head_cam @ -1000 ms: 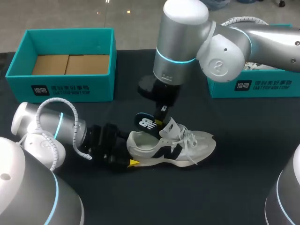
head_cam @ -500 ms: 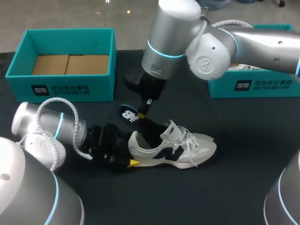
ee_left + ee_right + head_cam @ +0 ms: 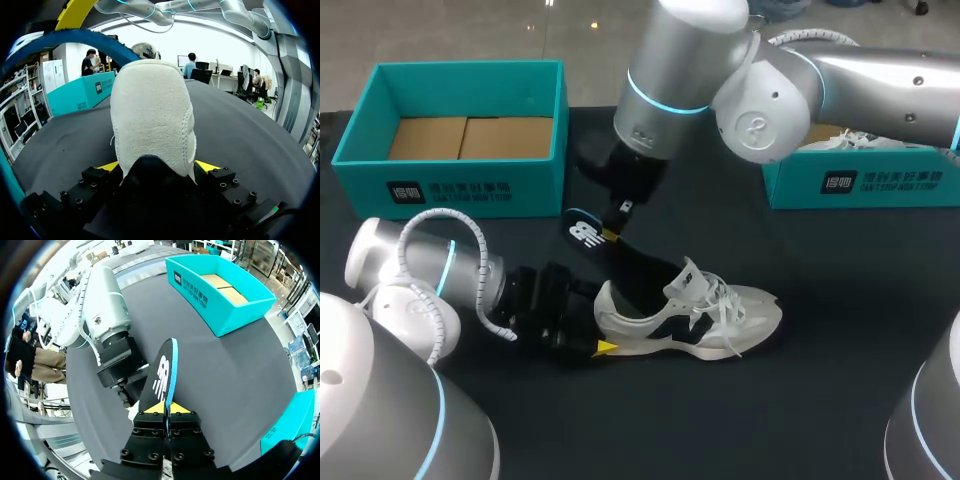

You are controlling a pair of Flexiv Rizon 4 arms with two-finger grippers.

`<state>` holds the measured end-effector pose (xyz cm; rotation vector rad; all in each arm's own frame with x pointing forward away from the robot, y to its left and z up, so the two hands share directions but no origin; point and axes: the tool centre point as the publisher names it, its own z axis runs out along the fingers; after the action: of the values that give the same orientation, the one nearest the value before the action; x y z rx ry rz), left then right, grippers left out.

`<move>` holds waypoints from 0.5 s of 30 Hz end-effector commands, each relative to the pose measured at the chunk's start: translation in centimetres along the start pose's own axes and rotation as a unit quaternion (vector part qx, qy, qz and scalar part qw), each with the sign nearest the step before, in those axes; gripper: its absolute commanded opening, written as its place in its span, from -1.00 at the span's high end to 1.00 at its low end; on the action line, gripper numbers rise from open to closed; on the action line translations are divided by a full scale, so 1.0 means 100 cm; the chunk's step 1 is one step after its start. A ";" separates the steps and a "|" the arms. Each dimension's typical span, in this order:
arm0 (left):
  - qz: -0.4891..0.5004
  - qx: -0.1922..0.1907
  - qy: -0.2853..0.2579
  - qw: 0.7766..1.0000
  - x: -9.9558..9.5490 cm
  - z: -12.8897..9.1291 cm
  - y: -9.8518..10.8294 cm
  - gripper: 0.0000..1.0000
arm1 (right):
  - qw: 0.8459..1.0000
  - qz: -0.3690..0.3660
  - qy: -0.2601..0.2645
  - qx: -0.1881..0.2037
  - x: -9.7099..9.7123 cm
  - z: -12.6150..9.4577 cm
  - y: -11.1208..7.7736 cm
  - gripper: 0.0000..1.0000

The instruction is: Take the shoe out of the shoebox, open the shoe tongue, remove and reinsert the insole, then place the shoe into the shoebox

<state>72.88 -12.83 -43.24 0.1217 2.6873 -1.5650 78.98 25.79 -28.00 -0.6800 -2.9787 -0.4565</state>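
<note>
Right fingers (image 3: pixel 154 408) pinching insole (image 3: pixel 161 377), left fingers (image 3: pixel 107 166) apparently clamping shoe (image 3: pixel 152 115)

The white-and-black lace-up sneaker (image 3: pixel 695 310) lies mid-table on the black cloth table (image 3: pixel 820 400), toe toward 3 o'clock. The left gripper (image 3: pixel 157 167) clasps its heel from 9 o'clock. The dark foam insole (image 3: pixel 620 260) slants out of its opening toward 11 o'clock, upper end pinched in the right gripper (image 3: pixel 167 409). From the sneaker, an open teal cardboard shoebox (image 3: pixel 460 185) stands at 10 o'clock and a second teal cardboard box (image 3: pixel 860 185) at 2 o'clock.
</note>
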 end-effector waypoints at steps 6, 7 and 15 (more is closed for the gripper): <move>0.000 -0.002 0.000 1.000 0.000 0.003 0.003 1.00 | 1.000 0.003 0.014 -0.002 0.000 0.014 -0.004 1.00; 0.000 -0.002 0.000 1.000 0.000 0.003 0.003 1.00 | 1.000 0.004 0.017 -0.002 0.000 0.015 -0.005 1.00; 0.000 -0.002 0.000 1.000 0.000 0.003 0.003 1.00 | 1.000 -0.007 0.025 -0.009 -0.002 0.020 -0.005 1.00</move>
<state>72.88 -12.83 -43.24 0.1217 2.6874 -1.5649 78.90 25.79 -29.93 -0.6461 -2.9370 -0.4930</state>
